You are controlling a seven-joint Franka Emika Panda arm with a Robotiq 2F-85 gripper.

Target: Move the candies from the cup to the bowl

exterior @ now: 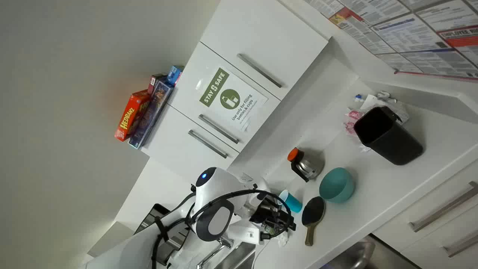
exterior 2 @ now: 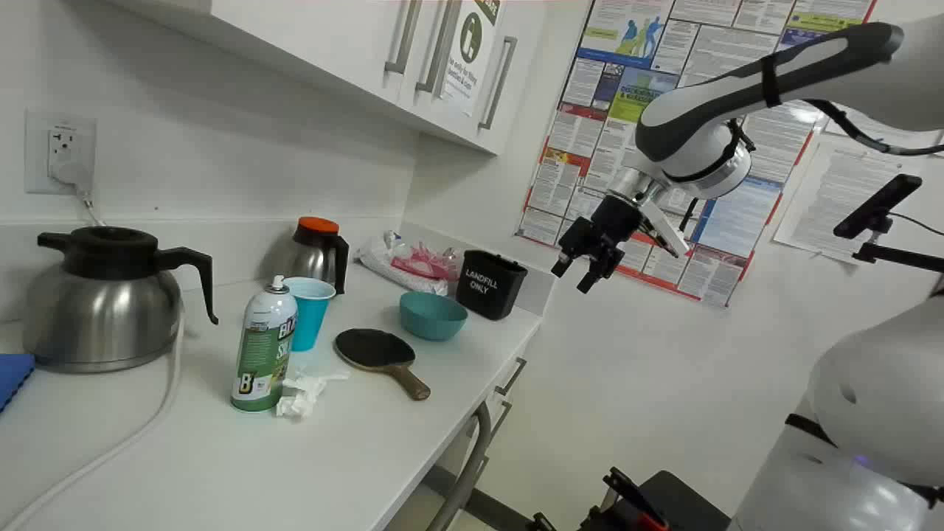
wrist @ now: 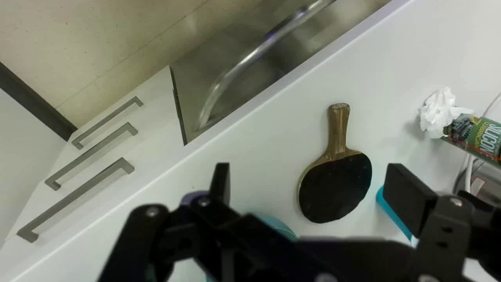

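No part of the transfer can be confirmed as done. The pincer [exterior 2: 573, 276] hangs well above the level of the table [exterior 2: 184, 472], jaws wide apart, nothing held between them. The cup [exterior 2: 313, 317] stands upright toward the back edge, partly screened by the spray can [exterior 2: 259, 361] in an exterior view. The bowl [exterior: 337, 185] stands upright nearer the front edge and closer to the corner occupied by the bin [exterior: 399, 145]. The paddle [wrist: 336, 186] lies flat roughly between the two, handle toward the front edge.

No candies are visible. The cup's contents cannot be made out; what shows of the bowl's inside looks bare.

Outstanding, in my judgement: the whole job. The cup has yet to be gripped, carried over the bowl and tipped. A low carry could catch the paddle.
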